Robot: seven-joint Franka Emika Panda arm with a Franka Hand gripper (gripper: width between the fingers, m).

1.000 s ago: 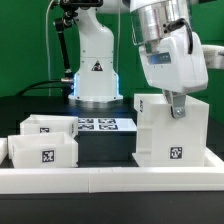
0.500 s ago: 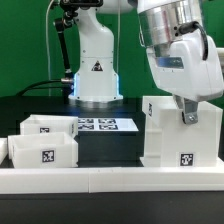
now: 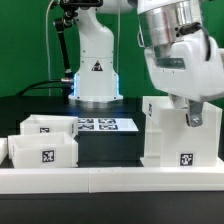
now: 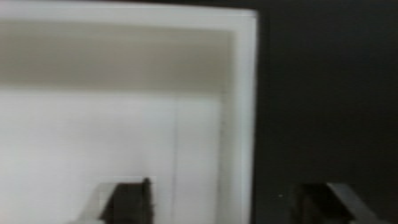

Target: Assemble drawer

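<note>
Bare black surface (image 3: 108, 150) lies open midway along the near edge, between two low white plastic trays (image 3: 45, 151) at the exterior view's near-left corner and a tall white hollow plastic casing (image 3: 168, 138) toward its right edge. A long low white rail (image 3: 100, 181) bars that near edge.

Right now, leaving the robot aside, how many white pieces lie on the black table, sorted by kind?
Tall hollow casing: 1
Low trays: 2
Marker board: 1
Long low rail: 1
Total: 5
</note>
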